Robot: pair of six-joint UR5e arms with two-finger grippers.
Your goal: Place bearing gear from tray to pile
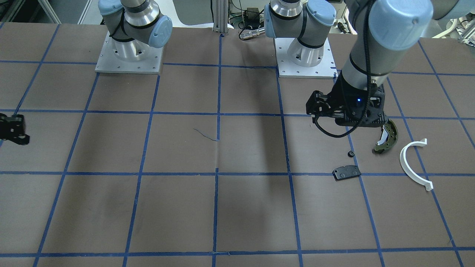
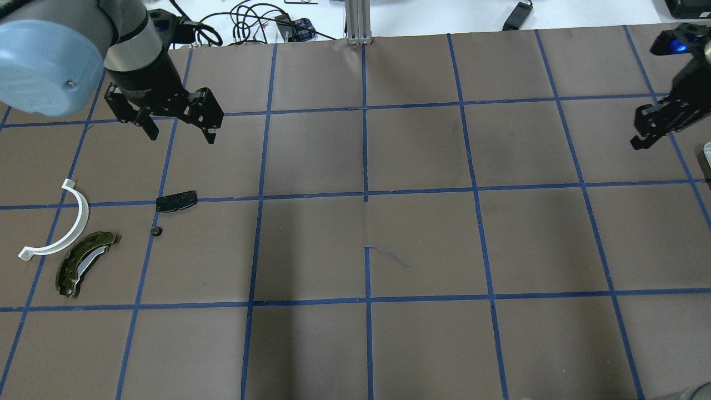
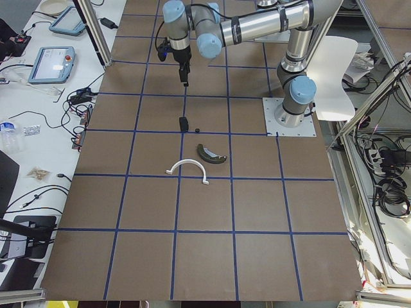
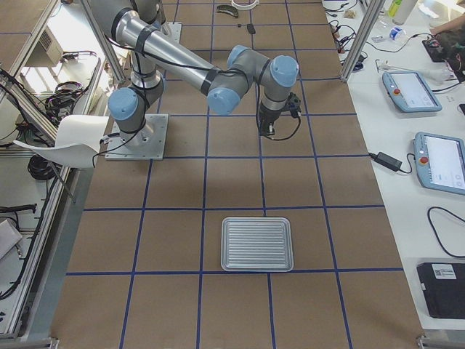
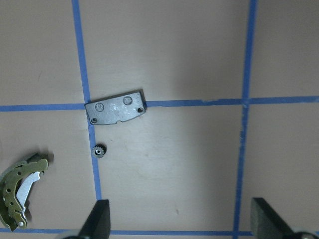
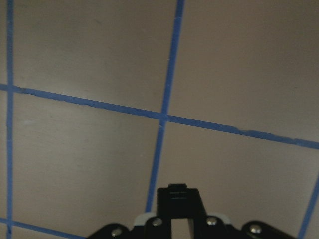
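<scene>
Left end effector point(image 2: 180, 133) is hanging wide, empty — bearing gear point(image 2: 156, 231) is lying near the pad point(image 2: 176, 200); lifting straight clear seems safest.

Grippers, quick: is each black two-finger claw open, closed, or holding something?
Left gripper: open, holding nothing.
Right gripper: nearly shut, holding a thin black item.

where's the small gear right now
The gear lies at the overhead view's left, just below the black pad and right of the brake shoe.
</scene>
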